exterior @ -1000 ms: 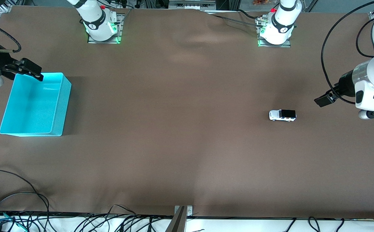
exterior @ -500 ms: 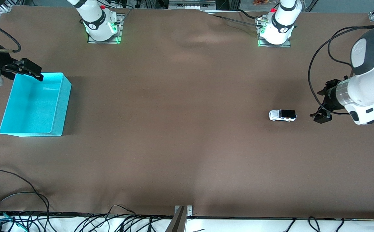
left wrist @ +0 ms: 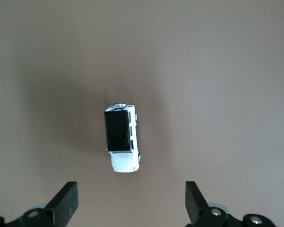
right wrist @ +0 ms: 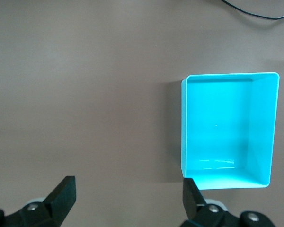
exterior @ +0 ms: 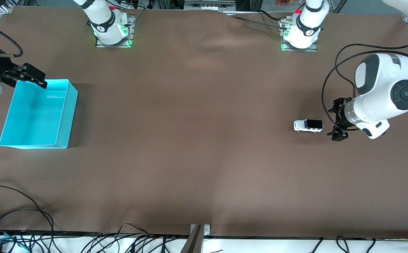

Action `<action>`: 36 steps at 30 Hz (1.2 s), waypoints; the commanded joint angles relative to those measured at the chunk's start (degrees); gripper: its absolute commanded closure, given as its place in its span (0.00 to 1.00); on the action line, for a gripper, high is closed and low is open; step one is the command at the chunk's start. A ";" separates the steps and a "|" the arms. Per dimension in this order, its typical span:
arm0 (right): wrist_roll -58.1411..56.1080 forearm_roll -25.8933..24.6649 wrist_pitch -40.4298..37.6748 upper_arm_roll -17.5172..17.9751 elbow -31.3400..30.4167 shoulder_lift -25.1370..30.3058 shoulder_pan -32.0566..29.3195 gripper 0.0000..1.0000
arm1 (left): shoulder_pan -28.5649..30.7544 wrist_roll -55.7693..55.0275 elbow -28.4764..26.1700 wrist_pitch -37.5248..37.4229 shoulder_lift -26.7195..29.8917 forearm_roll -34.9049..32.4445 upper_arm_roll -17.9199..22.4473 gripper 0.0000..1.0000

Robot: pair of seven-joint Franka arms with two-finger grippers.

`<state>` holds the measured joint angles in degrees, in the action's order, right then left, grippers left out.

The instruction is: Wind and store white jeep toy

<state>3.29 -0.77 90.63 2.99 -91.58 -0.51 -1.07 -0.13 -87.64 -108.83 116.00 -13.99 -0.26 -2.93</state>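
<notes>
The white jeep toy (exterior: 308,125) with its black roof stands on the brown cloth toward the left arm's end of the table. My left gripper (exterior: 337,121) hangs open over the cloth just beside it, on the side toward the left arm's end. The left wrist view shows the jeep (left wrist: 121,137) ahead of the left gripper (left wrist: 131,203), outside its wide-apart fingers. My right gripper (exterior: 32,76) waits open by the edge of the cyan bin (exterior: 71,116) at the right arm's end. The right wrist view shows the empty bin (right wrist: 183,127) beside the right gripper (right wrist: 128,198).
Black cables (exterior: 21,211) lie along the table edge nearest the front camera, with a small metal bracket (exterior: 199,230) at its middle. The two arm bases (exterior: 110,30) (exterior: 300,33) stand at the edge farthest from that camera.
My left arm has swung in from the table's end and brought its open gripper close beside the jeep. The right arm, the bin and the jeep have not moved.
</notes>
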 commanded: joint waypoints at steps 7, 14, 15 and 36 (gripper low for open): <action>-0.56 -0.99 -0.54 0.26 1.23 -0.46 -0.16 0.00 | 1.80 -8.77 -12.63 16.62 1.16 -1.32 -0.06 0.00; -0.56 -0.99 -0.54 0.26 1.23 -0.46 -0.16 0.00 | 1.54 -9.21 -14.65 19.96 -2.01 -1.41 -0.06 0.00; -0.56 -0.99 -0.54 0.26 1.23 -0.46 -0.25 0.00 | 1.36 -9.39 -15.09 20.23 -2.10 -1.41 -0.06 0.00; -0.56 -0.99 -0.45 0.26 1.23 -0.46 -0.16 0.00 | 1.10 -9.39 -18.08 27.44 -6.05 -4.49 -0.15 0.05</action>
<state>3.29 -0.78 90.63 2.99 -91.58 -0.51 -1.07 1.09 -95.63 -126.28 142.57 -19.99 -2.99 -3.00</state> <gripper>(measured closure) 0.000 0.009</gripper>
